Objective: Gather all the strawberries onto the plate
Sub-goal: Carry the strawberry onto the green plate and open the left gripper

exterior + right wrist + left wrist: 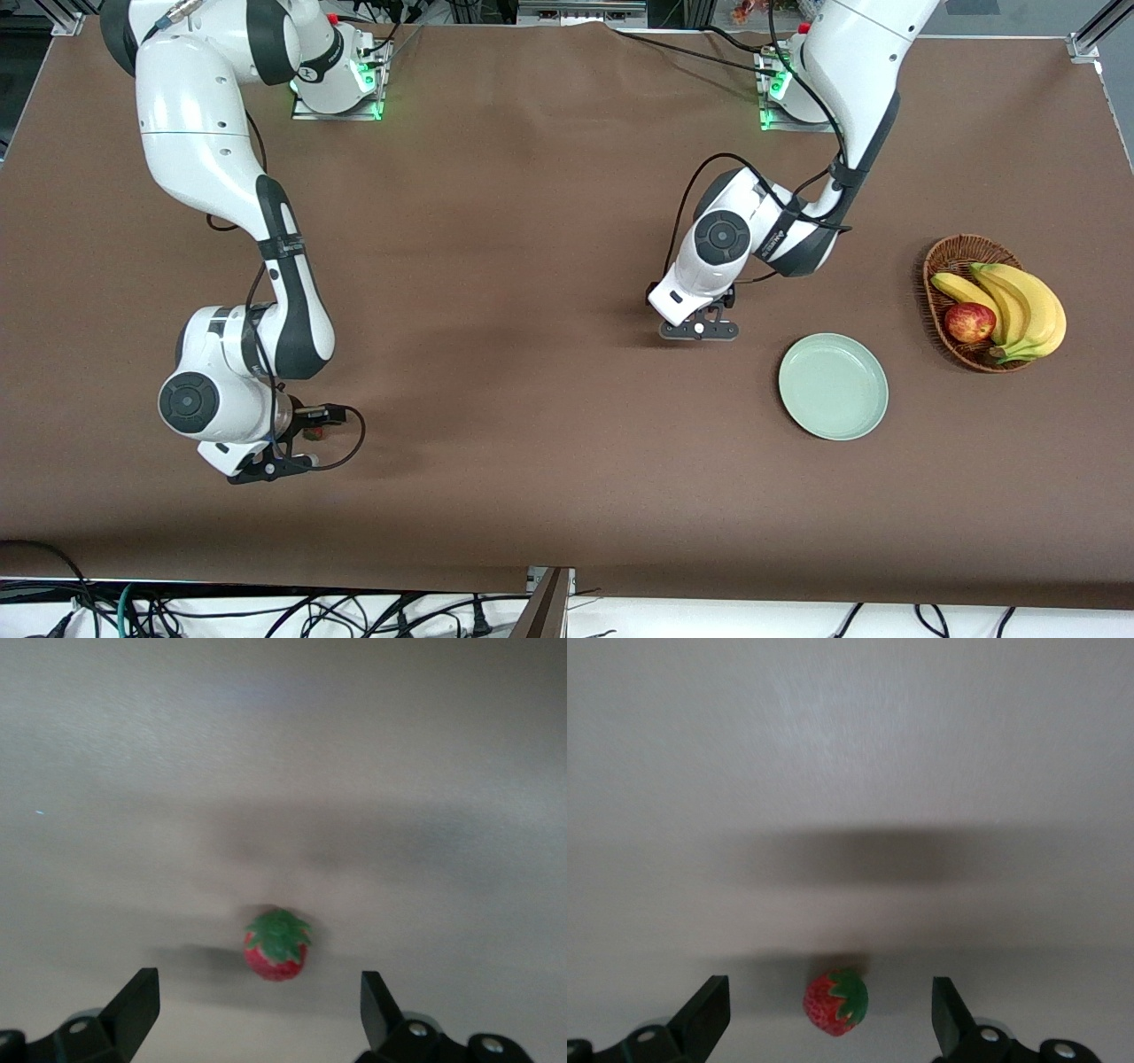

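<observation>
Over the counter point(532, 221), each pincer, left point(831, 1014) and right point(259, 1014), gapes wide astride a berry point(835, 1002) point(277, 945), ready to close; plate point(833, 386) sits bare near the left arm.

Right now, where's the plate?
The plate lies empty toward the left arm's end of the table, beside the wicker basket and nearer the front camera.

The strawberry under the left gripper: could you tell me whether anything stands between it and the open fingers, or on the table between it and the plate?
Nothing visible does. The strawberry lies between the left gripper's open fingers, and bare table leads to the plate.
</observation>
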`<control>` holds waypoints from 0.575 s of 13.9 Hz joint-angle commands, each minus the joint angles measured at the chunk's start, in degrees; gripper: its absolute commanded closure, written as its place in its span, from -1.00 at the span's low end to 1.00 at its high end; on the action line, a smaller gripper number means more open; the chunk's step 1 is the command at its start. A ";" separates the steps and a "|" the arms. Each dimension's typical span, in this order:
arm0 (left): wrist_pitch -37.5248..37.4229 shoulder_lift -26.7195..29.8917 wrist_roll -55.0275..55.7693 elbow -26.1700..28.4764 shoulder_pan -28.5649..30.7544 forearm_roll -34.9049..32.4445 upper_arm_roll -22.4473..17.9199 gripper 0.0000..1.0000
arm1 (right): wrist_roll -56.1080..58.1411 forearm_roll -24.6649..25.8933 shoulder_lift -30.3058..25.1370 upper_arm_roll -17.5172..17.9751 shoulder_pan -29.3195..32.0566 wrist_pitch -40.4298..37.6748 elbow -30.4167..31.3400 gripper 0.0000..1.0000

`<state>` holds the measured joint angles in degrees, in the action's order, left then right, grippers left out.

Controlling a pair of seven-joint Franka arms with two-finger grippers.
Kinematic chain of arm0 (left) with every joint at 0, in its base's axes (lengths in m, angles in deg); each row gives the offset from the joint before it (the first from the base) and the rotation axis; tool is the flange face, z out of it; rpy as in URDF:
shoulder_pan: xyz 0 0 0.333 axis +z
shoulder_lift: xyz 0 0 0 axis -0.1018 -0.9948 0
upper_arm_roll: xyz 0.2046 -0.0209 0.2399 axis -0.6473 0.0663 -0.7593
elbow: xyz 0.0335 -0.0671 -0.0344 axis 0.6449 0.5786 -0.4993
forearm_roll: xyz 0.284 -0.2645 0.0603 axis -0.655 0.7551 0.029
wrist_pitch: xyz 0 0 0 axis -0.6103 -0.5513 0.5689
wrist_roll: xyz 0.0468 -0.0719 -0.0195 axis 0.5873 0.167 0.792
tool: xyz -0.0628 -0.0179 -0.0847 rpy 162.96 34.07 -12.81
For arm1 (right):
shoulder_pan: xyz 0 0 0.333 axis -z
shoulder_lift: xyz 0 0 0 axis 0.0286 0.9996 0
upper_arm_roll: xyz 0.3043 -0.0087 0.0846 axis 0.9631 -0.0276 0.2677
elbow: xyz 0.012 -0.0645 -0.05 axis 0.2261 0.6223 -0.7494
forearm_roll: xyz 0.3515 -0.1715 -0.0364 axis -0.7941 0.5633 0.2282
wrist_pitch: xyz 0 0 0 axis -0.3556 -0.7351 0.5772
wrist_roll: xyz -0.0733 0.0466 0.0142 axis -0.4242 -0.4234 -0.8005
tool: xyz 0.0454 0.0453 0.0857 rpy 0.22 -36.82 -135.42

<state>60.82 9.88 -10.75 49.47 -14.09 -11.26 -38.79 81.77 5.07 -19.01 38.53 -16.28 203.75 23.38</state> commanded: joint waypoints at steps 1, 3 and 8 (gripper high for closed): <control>3.87 0.74 2.12 3.51 -0.63 -1.37 -0.60 -1.00 | 1.03 -0.15 -1.85 0.49 0.32 -0.02 2.13 -1.00; 3.87 0.75 2.13 3.60 -0.63 -1.37 -0.60 -0.71 | 0.94 -0.24 -1.41 0.49 0.49 0.50 2.13 -0.99; 3.78 0.92 1.87 3.42 -0.19 -1.37 -0.60 0.68 | 0.41 -0.68 -0.88 0.58 0.49 1.12 2.13 -0.71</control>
<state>64.30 9.81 -9.80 52.46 -14.18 -11.27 -39.01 81.76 5.03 -19.01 38.54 -16.14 203.92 23.98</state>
